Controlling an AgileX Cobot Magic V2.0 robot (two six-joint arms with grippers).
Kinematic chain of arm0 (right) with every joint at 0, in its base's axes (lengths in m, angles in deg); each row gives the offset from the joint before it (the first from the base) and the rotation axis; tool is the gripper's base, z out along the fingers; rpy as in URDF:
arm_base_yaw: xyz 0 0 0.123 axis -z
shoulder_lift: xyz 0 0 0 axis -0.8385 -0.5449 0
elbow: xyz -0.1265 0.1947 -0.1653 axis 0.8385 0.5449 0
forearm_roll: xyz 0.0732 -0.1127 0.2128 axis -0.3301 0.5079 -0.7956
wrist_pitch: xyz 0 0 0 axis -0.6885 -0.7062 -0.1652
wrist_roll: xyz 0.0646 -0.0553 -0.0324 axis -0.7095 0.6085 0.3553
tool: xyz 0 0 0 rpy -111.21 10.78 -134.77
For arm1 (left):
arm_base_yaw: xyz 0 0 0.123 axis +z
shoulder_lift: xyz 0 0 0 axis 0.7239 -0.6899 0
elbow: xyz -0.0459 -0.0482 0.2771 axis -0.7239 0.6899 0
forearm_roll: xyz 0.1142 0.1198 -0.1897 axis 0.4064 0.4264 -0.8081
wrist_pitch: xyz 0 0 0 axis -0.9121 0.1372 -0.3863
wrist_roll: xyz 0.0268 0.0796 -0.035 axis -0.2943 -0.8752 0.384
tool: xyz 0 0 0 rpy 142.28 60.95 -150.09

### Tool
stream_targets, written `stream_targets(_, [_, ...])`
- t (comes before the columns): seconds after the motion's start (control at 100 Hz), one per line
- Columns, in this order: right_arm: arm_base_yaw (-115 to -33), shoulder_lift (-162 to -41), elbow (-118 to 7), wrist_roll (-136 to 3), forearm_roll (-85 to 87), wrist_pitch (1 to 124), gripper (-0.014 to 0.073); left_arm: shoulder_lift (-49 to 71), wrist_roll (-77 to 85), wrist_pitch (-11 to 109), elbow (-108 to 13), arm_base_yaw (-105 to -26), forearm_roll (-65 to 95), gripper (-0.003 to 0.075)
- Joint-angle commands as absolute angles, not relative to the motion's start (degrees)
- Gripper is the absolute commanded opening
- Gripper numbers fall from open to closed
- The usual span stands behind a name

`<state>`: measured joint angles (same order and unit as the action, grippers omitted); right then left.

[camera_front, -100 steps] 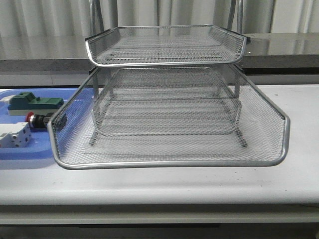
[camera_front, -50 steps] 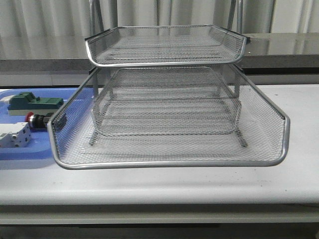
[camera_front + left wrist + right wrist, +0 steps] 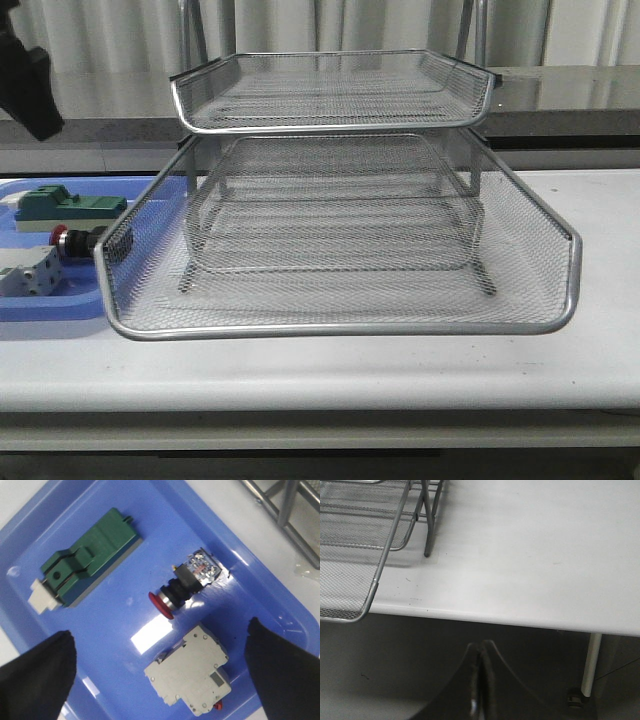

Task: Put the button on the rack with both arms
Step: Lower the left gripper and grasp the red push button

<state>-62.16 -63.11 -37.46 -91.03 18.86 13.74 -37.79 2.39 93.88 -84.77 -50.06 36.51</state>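
Note:
The button [image 3: 187,582] lies on its side in the blue tray [image 3: 120,630], its red head [image 3: 161,605] pointing away from the rack. In the front view the button [image 3: 75,240] shows just left of the rack's [image 3: 330,200] pulled-out bottom tray. My left gripper [image 3: 159,629] hangs above the tray, open, its black fingers [image 3: 35,680] wide apart with nothing between them; the button sits just beyond the gap. The left arm [image 3: 25,80] shows at the front view's top left. My right gripper [image 3: 481,647] is shut and empty, above table height, right of the rack's corner [image 3: 370,555].
A green block [image 3: 87,557] and a white-grey terminal block [image 3: 192,675] share the blue tray with the button. The terminal block lies below my left fingers. The rack's wide bottom tray [image 3: 340,325] reaches toward the white table's front edge [image 3: 520,617].
The left arm has come into the front view at the top left, and its shadow now falls on the white-grey block. The button and rack have not moved.

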Motion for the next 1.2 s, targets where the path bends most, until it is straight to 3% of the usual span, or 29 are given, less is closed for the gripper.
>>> stream_targets(0.0, [-61.9,-63.4,-39.4,-90.8,19.5,17.3,-0.007,-38.4,-0.9,95.1,-89.7,-51.7,35.7,0.0659])
stream_targets(0.37, [-61.9,-63.4,-39.4,-90.8,19.5,17.3,-0.007,-46.9,-12.3,96.0,-94.0,-54.3,40.0,0.0659])
stream_targets(1.19, [-61.9,-63.4,-39.4,-90.8,19.5,17.3,-0.007,-54.8,-15.0,87.9,-94.0,-54.3,39.8,0.0659])
